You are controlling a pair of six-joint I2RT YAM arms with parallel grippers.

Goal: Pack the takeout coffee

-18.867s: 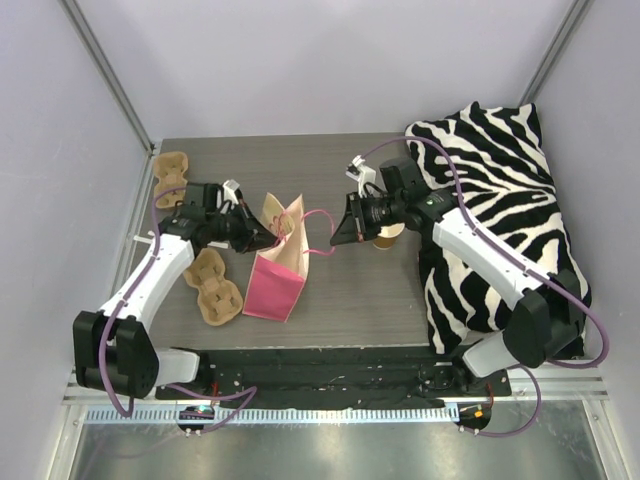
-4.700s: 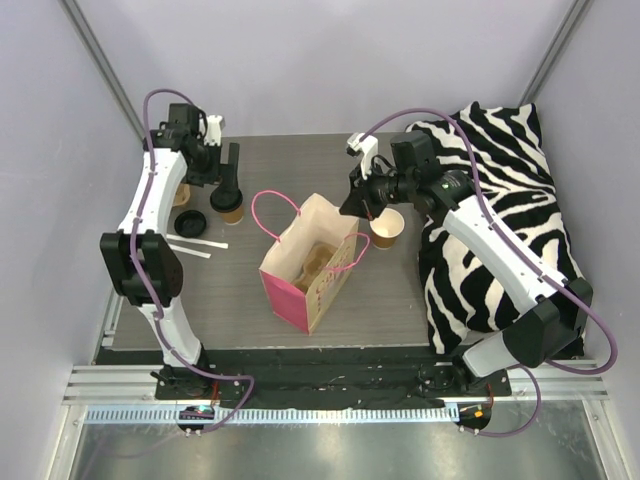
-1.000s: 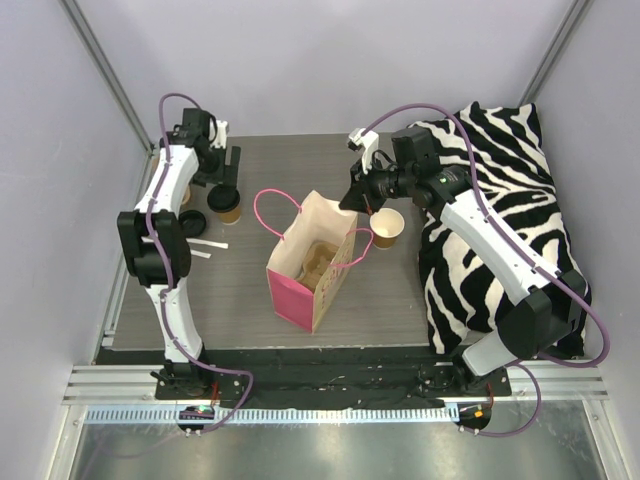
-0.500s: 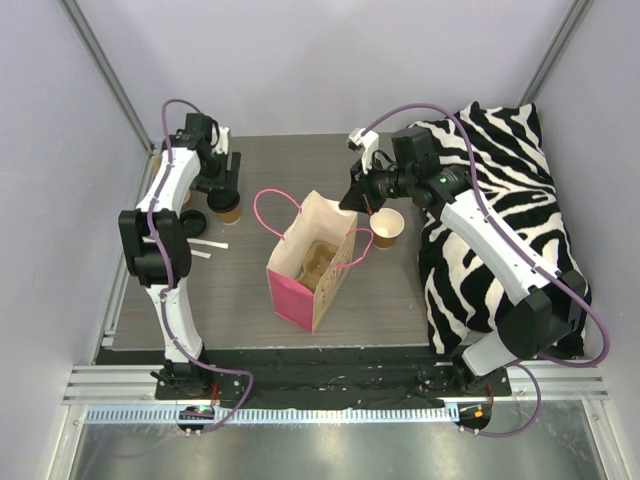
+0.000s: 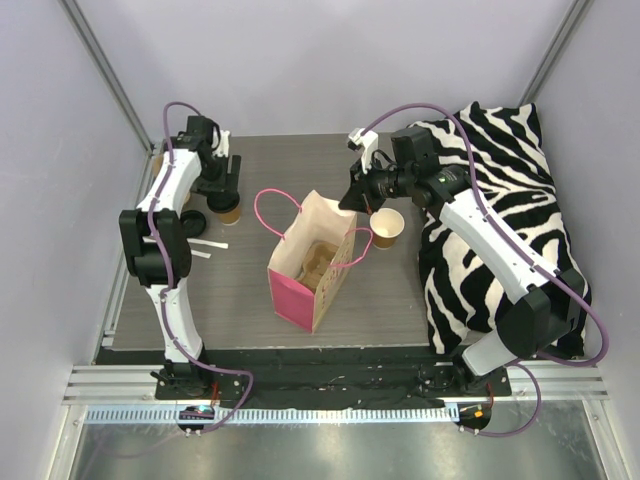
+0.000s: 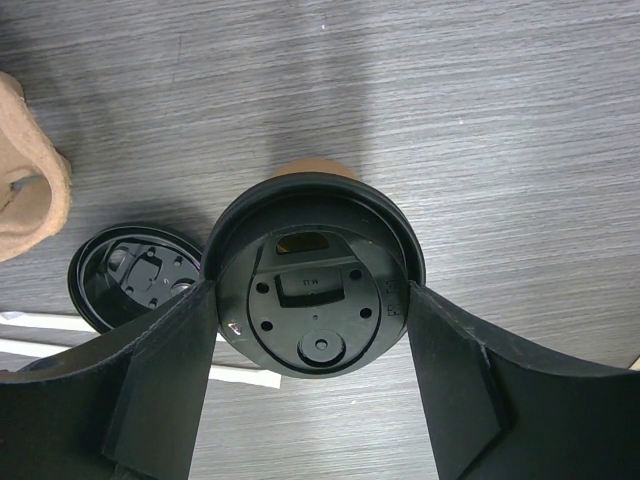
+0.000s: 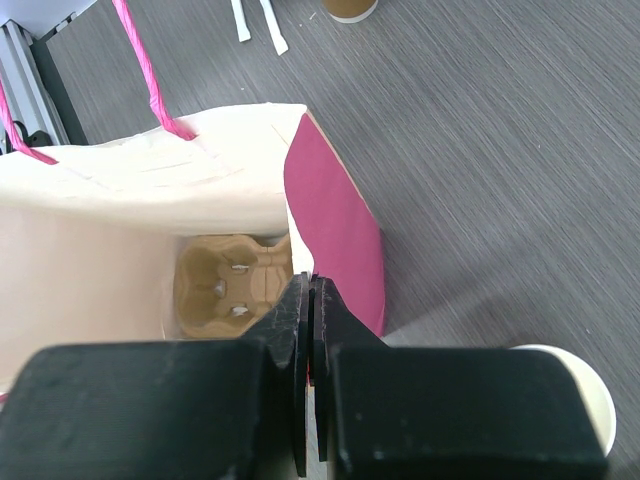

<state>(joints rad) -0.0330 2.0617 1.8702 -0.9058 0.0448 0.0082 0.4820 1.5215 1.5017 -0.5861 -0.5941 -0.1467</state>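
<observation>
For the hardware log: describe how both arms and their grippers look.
The left arm and right arm have white links with black joints, each trailed by a looping purple cable. The left gripper and right gripper are matte black, with broad, flat, angular fingers.

Two cups are standing on the bench (image 5: 300, 160): lidded cup (image 6: 315, 290), open cup (image 5: 387, 227). One loose lid (image 5: 192, 222), two white sticks (image 5: 205, 247) and one spare carrier (image 6: 30, 175) are lying there, and one pink bag (image 5: 300, 290) is holding a second carrier (image 5: 318, 262).

Matt grey wood-grain table (image 6: 520, 90), faintly glossy black plastic lid (image 6: 315, 300), smooth pink paper bag (image 7: 335, 225), rough pulp tray (image 7: 225, 280), zebra-print cloth (image 5: 500, 180).
</observation>
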